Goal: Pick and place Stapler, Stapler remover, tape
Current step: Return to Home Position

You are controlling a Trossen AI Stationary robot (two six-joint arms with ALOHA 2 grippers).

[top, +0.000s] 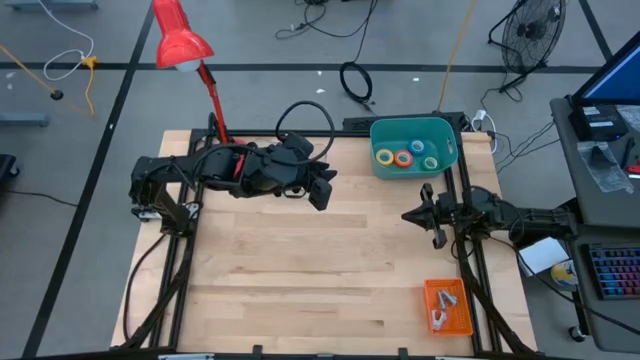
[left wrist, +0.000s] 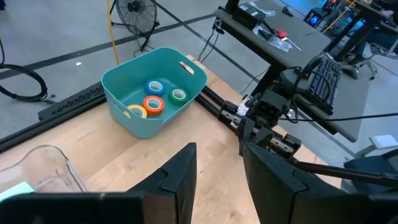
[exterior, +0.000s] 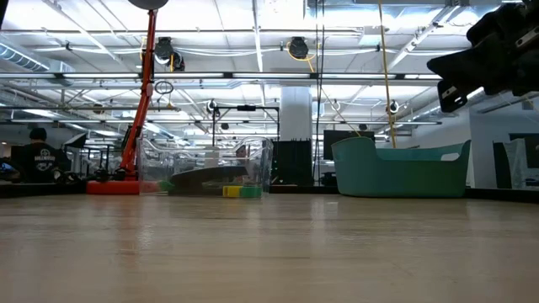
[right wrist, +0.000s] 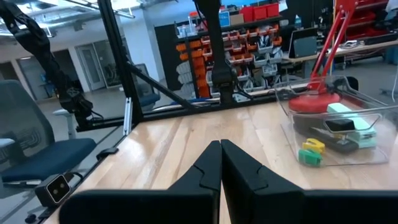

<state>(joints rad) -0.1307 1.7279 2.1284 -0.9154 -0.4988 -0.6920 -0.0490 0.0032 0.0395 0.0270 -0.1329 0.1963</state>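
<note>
Several tape rolls lie flat on the floor of a teal bin [top: 413, 148] at the table's far right: blue [left wrist: 154, 87], orange [left wrist: 153, 104], green [left wrist: 178, 95] and yellow [left wrist: 137, 111]. A clear box [right wrist: 336, 124] at the far left holds a dark long thing [right wrist: 339, 132], perhaps the stapler, with small green and yellow pieces [right wrist: 309, 152]. My left gripper [top: 322, 190] hangs open above the table's middle, aimed toward the bin, nothing between its fingers [left wrist: 180, 180]. My right gripper [right wrist: 221, 149] is shut and level at the right edge. I cannot pick out the stapler remover.
An orange tray [top: 447, 305] with pale metal pieces sits at the near right corner. A red desk lamp [top: 182, 40] stands behind the far left corner. Bare wood lies across the table's middle and near side. A desk with a keyboard [left wrist: 320, 74] stands past the right edge.
</note>
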